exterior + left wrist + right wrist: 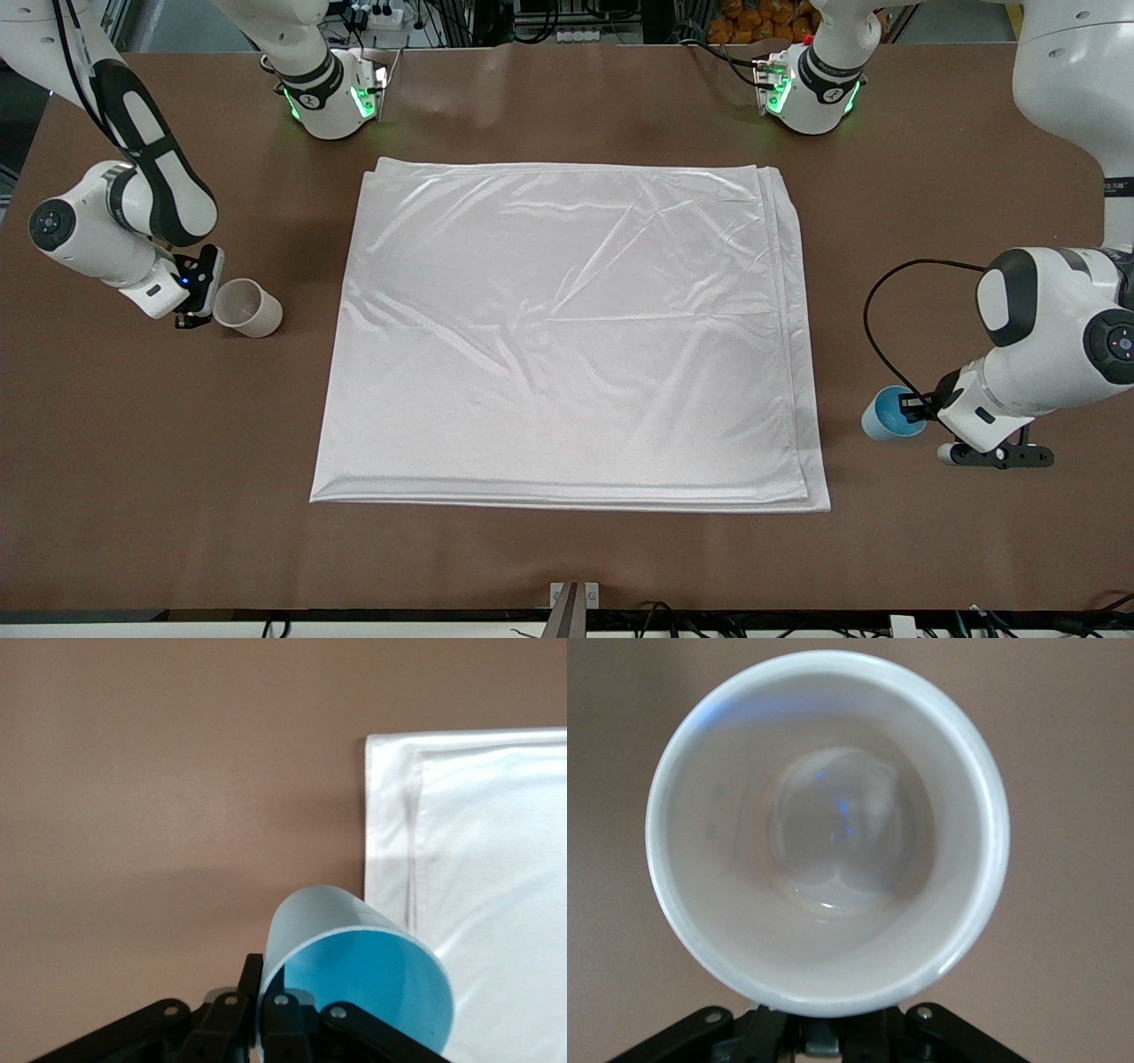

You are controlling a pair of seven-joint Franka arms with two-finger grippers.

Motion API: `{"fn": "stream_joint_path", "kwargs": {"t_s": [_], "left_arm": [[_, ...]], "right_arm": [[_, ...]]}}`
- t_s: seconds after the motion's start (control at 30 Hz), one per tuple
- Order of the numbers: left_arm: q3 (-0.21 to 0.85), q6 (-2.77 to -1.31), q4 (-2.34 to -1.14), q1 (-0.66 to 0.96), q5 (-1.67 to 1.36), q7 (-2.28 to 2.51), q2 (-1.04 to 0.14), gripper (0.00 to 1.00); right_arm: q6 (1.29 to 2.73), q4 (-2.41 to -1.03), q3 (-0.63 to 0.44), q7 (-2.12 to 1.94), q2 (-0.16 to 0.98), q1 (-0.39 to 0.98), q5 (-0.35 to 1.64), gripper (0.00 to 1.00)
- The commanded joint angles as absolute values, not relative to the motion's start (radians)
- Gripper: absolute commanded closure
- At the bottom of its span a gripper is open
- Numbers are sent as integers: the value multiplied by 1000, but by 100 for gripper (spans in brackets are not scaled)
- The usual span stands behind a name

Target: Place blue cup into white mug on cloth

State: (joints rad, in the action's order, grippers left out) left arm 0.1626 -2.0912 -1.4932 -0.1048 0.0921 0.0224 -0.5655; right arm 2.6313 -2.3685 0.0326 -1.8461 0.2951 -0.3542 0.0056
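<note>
The blue cup (889,416) is off the cloth (567,337), at the left arm's end of the table, tipped with its mouth toward my left gripper (912,409). In the left wrist view that gripper (263,979) is shut on the blue cup (354,966), with one finger inside the rim and one outside, and the cloth (496,859) lies close by. The white mug (249,308) is beside the cloth at the right arm's end. My right gripper (211,306) is against its side. In the right wrist view the white mug (824,833) fills the frame and its rim hides the fingertips of the right gripper (824,1028).
Both arm bases (332,97) (811,89) with green lights stand along the table edge farthest from the front camera. A black cable (873,319) loops over the table by the left arm. A small metal bracket (574,602) sits at the nearest edge.
</note>
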Motion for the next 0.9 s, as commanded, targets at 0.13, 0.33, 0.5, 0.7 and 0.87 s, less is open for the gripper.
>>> {"fn": "stream_joint_path", "kwargs": {"t_s": [0.13, 0.33, 0.5, 0.7, 0.87], "left_arm": [[193, -2074, -1505, -109, 106, 28, -528, 100], [198, -2072, -1505, -109, 106, 28, -512, 100], [209, -2071, -1505, -109, 106, 28, -499, 100], [224, -2069, -1505, -110, 106, 26, -479, 100], [235, -2056, -1505, -112, 104, 23, -477, 100]], "right_arm": [[2634, -2393, 83, -1891, 249, -370, 47, 100], [2605, -2387, 161, -1894, 206, -365, 120, 100], [2597, -2387, 222, -1882, 196, -361, 158, 100], [2600, -2378, 311, -1830, 198, -331, 229, 100], [2603, -2358, 339, -1741, 199, -258, 229, 100]]}}
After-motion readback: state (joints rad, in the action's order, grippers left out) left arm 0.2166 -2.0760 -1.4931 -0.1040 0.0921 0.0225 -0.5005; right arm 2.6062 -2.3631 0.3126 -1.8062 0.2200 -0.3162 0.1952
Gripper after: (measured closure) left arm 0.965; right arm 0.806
